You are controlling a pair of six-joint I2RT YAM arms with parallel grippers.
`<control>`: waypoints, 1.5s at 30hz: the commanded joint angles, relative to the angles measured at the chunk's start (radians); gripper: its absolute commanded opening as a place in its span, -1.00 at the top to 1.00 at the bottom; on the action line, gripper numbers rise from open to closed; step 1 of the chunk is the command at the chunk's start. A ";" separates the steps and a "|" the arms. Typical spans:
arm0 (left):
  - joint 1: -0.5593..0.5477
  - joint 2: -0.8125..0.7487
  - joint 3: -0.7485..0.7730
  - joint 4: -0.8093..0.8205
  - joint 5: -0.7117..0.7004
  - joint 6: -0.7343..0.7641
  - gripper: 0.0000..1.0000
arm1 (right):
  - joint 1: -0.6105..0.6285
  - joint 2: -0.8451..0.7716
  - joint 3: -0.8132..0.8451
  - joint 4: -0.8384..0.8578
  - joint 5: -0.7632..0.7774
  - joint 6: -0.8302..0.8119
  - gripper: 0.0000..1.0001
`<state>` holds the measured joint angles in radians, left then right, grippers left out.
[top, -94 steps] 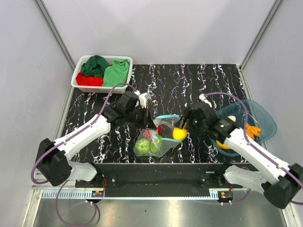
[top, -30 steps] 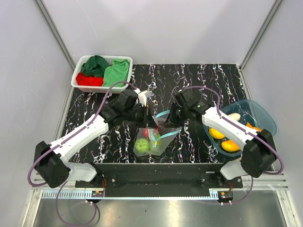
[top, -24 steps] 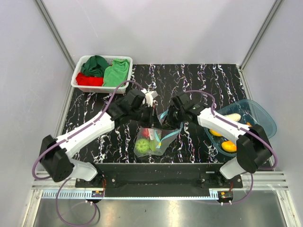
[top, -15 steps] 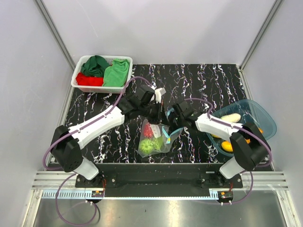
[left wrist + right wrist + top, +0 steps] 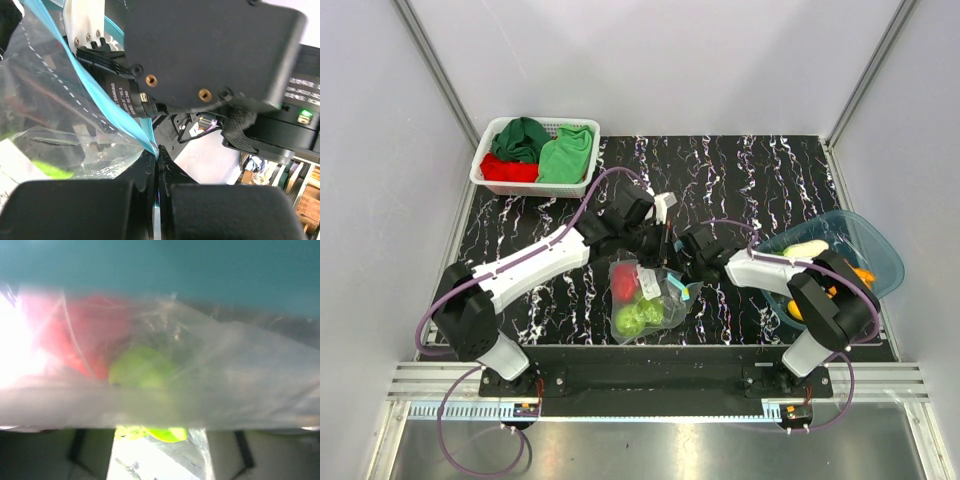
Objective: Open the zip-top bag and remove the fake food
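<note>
Fingers [image 5: 75, 210] of the left claw [image 5: 159, 152], well left of the teal tub [image 5: 876, 232], are clenched on the blue strip [image 5: 100, 97] of the zip-top bag [image 5: 665, 300]. The bag, with red and green fake food [image 5: 638, 318] inside, is left of the tub; right claw [image 5: 688, 270], between them, stands released.

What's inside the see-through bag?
Inside the zip-top bag show a red piece and green pieces of fake food. The crinkled plastic hides whether anything else is there.

No wording can be read anywhere. In the left wrist view, small white print [image 5: 121, 96] on a black motor housing [image 5: 210, 55], and more on the black casing [image 5: 301, 86] at right, is too small to read.
</note>
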<state>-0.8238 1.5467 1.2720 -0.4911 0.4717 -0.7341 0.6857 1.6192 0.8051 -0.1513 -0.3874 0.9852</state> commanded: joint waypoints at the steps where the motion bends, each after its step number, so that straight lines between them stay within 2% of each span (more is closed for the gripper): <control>1: -0.008 -0.028 -0.022 0.077 0.019 -0.014 1.00 | 0.027 0.018 -0.027 0.054 -0.041 -0.040 -0.50; 2: -0.009 -0.030 -0.032 0.082 0.019 -0.017 1.00 | 0.034 0.025 -0.027 0.070 -0.065 -0.054 -0.60; 5: -0.008 -0.033 -0.045 0.097 0.022 -0.028 1.00 | 0.060 0.080 -0.020 0.120 -0.122 -0.068 -0.71; 10: -0.009 -0.040 -0.071 0.111 0.022 -0.044 1.00 | 0.097 0.122 -0.024 0.193 -0.143 -0.079 -0.76; 14: -0.009 -0.066 -0.102 0.121 0.013 -0.047 1.00 | 0.095 0.145 -0.024 0.191 -0.131 -0.079 -0.30; 16: -0.006 -0.083 -0.121 0.121 0.015 -0.039 1.00 | 0.095 0.139 -0.023 0.176 -0.111 -0.080 0.10; 21: 0.009 -0.128 -0.167 0.112 0.018 -0.008 1.00 | 0.095 0.094 -0.012 0.098 -0.064 -0.085 0.84; 25: 0.040 -0.146 -0.181 0.097 0.028 0.013 1.00 | 0.092 0.016 -0.007 0.026 -0.016 -0.100 1.00; 34: 0.055 -0.131 -0.163 0.083 0.057 0.045 1.00 | 0.069 -0.140 0.036 -0.172 0.058 -0.169 1.00; 36: 0.055 -0.140 -0.163 0.085 0.058 0.048 1.00 | 0.071 -0.133 0.045 -0.160 -0.014 -0.210 0.73; 38: 0.055 -0.140 -0.155 0.085 0.059 0.055 1.00 | 0.074 -0.101 0.045 -0.122 -0.071 -0.223 0.34; 40: 0.055 -0.131 -0.148 0.083 0.077 0.055 1.00 | 0.077 -0.073 0.042 -0.100 -0.132 -0.238 0.09; 41: 0.055 -0.119 -0.143 0.083 0.084 0.053 1.00 | 0.078 -0.065 0.043 -0.082 -0.146 -0.247 -0.13; 45: 0.054 -0.105 -0.131 0.085 0.093 0.053 1.00 | 0.083 -0.036 0.046 -0.053 -0.202 -0.273 -0.49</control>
<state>-0.7712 1.4403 1.0950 -0.4267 0.5209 -0.7033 0.7597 1.5562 0.8200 -0.2550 -0.4908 0.7654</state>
